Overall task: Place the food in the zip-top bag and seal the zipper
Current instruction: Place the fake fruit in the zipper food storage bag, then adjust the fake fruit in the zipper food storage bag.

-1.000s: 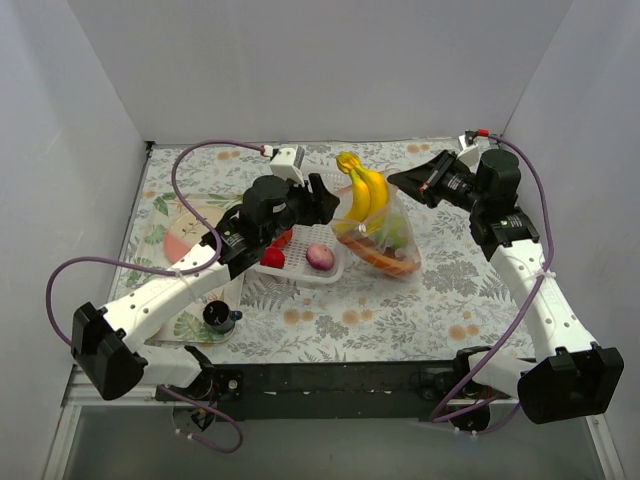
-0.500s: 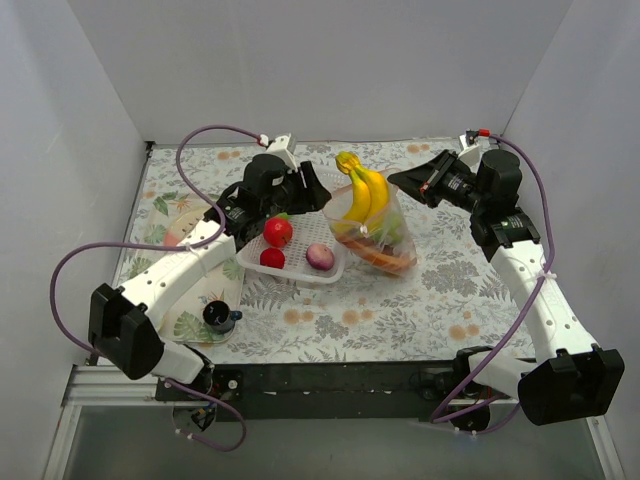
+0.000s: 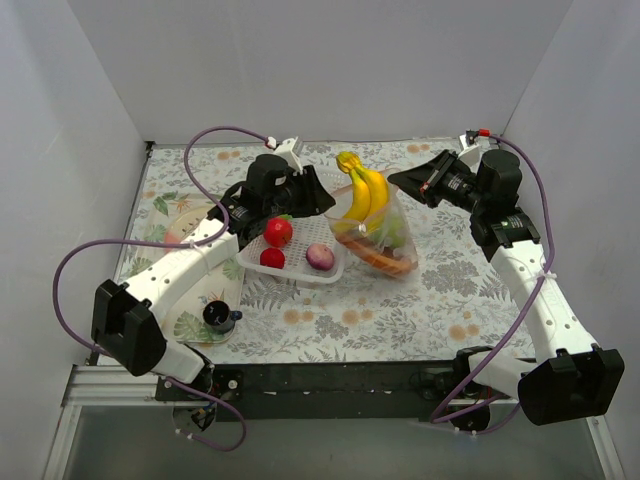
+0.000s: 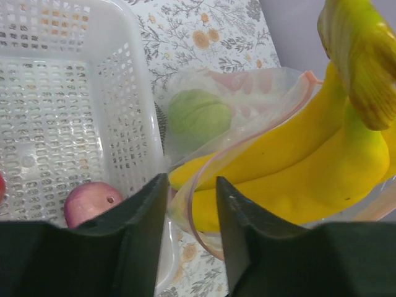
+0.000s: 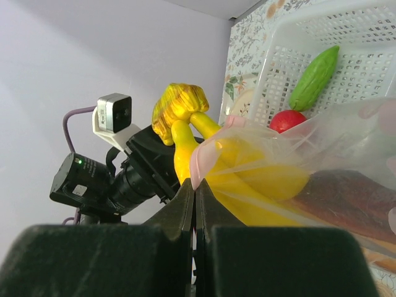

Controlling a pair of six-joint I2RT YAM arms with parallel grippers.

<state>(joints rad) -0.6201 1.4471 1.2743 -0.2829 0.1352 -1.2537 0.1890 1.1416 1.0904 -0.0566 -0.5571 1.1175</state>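
Note:
The clear zip-top bag [image 3: 385,240] lies right of the white basket [image 3: 300,270], with the yellow banana bunch [image 3: 362,192] sticking out of its mouth. Pale green cabbage [image 4: 198,114] and an orange carrot [image 3: 385,260] are inside. My right gripper [image 3: 398,180] is shut on the pink zipper strip [image 5: 213,145] and holds the mouth up. My left gripper [image 4: 190,185] is open, its fingers either side of the pink strip at the bag's left edge. The basket holds the red apple [image 3: 279,231], tomato [image 3: 272,258], purple onion [image 3: 320,257] and green cucumber [image 5: 315,77].
Floral plates [image 3: 178,238] lie on the left of the patterned tablecloth, with another plate [image 3: 195,325] near the front beside a small black object [image 3: 218,316]. White walls close in the back and both sides.
My left arm has swung back and to the left off the basket, uncovering the apple. Its gripper stays at the bag's left mouth edge. The right arm and bag have not moved.

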